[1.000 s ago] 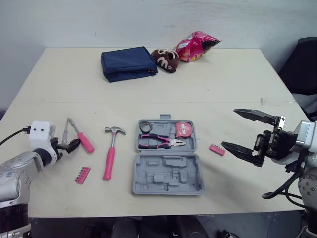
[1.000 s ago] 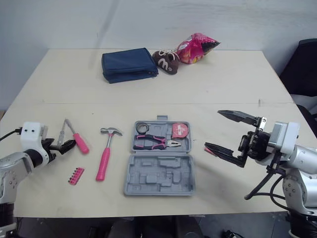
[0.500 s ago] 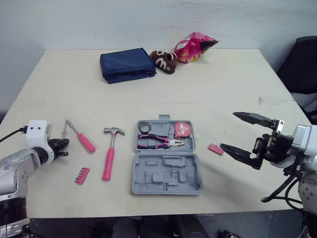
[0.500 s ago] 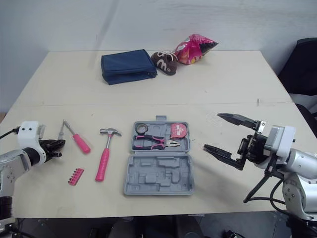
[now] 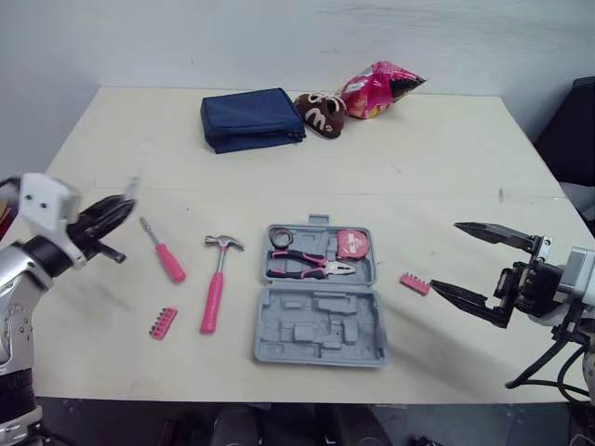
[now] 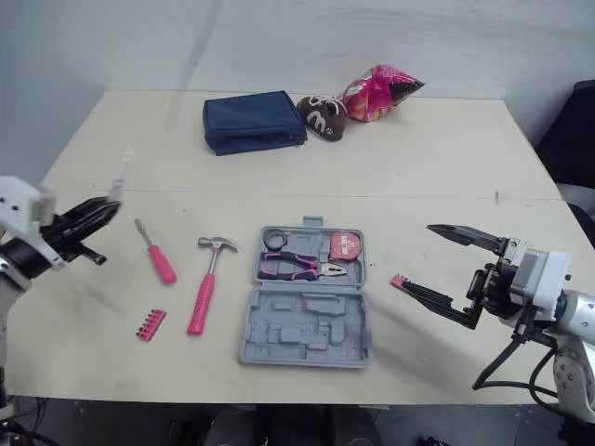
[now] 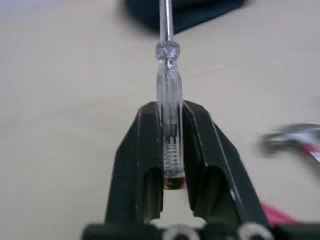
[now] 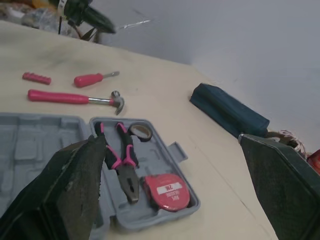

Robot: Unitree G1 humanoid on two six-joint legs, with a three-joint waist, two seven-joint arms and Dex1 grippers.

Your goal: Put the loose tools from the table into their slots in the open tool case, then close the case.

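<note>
While our left gripper [image 7: 171, 107] is clamped on the clear-handled screwdriver [image 7: 168, 75], raised above the table [image 5: 418, 167] well left of the open tool case [image 5: 316, 330], we should carry it level over the hammer [image 5: 217, 288] and align its shaft with a free slot before lowering. Our right gripper [image 5: 446, 255] hangs spread wide and empty beside the case

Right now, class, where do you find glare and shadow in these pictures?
Left wrist view: light glints along the clear screwdriver. Left eye view: soft, even light; only faint shadows under the hammer and tool case; the snack bag shines.
</note>
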